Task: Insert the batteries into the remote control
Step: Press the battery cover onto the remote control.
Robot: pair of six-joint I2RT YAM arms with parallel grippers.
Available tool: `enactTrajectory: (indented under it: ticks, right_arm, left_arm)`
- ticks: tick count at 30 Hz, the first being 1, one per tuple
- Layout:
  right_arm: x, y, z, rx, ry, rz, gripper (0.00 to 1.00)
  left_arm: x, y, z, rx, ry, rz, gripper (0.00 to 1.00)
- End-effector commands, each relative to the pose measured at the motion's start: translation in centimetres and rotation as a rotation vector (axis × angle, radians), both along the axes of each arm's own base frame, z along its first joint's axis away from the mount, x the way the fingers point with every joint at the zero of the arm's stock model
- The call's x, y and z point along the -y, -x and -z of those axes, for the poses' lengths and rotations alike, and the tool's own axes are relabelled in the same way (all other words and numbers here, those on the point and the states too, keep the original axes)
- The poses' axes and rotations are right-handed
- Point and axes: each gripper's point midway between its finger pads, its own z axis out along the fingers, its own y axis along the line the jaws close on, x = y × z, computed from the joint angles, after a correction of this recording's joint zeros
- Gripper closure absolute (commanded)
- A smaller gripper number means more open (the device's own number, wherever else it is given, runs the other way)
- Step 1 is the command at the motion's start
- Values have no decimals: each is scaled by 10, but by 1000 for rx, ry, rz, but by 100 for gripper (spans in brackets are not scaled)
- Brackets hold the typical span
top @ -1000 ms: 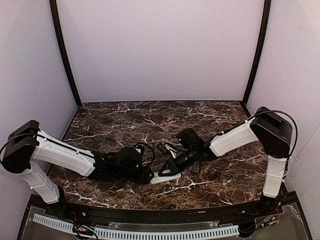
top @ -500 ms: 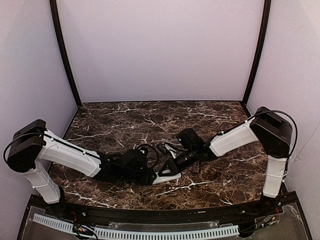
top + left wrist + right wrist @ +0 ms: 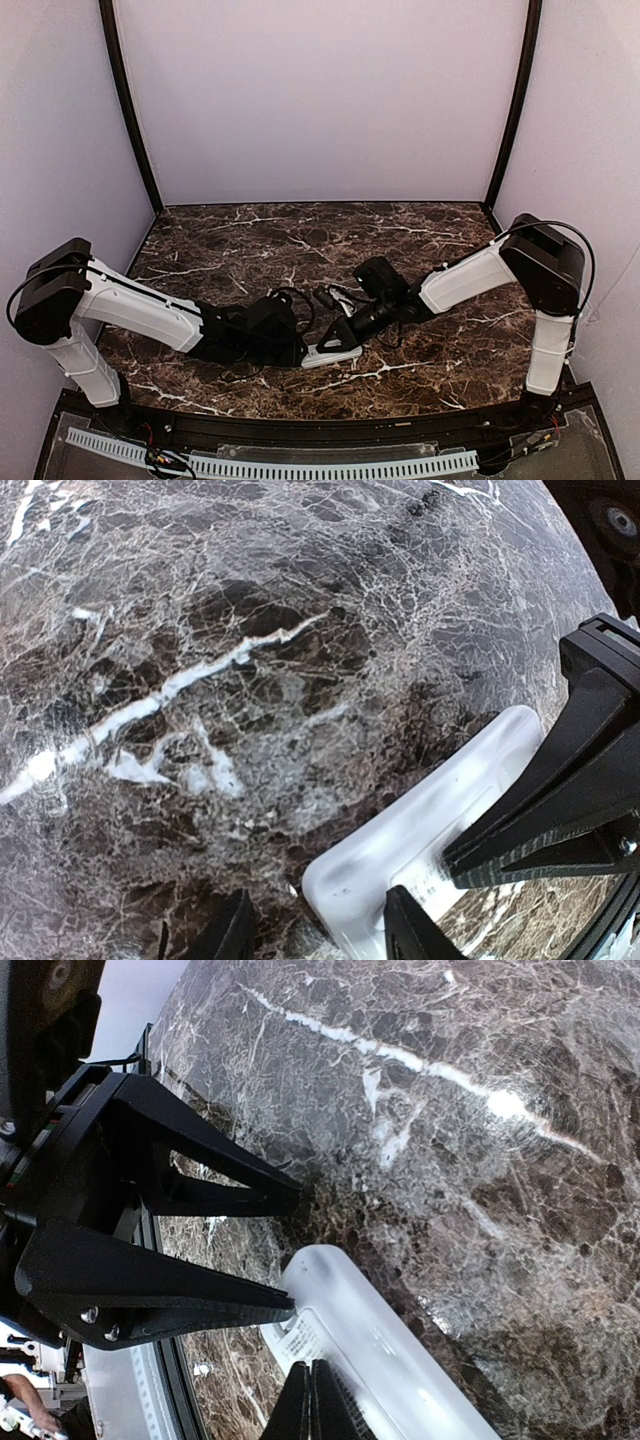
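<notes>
Left gripper (image 3: 318, 932): stood partly open, not clamped on anything.
Right gripper (image 3: 311, 1397): stood fully closed, tips touching the top of the remote control (image 3: 385, 1345).
Remote control: lay flat on the marble table (image 3: 250, 240), one end inside the mouth of the left jaws, under the right tips.

remote control (image 3: 325, 356) hemmed by left fingers (image 3: 410, 935), right fingers (image 3: 312, 1400); far table (image 3: 250, 235) open.

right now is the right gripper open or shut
Shut. In the right wrist view the right gripper shows its fingers pressed together with no gap, tips on the remote control.
</notes>
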Motion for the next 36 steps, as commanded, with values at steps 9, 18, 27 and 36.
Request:
enactTrajectory:
  ticks: [9,18,27,36]
  right_arm:
    - [30,17,48,-66,184,17,98]
    - [31,17,48,-63,183,15,99]
    - [32,18,50,-62,188,17,99]
    - [33,18,51,-62,190,17,99]
  left_arm:
    - [-4,9,1,-14,-16,50,45]
    - [5,7,5,-30,-13,37,45]
    - [-13,16,28,-95,-123,31,53]
    - [-36,28,36,-130,-192,42,57]
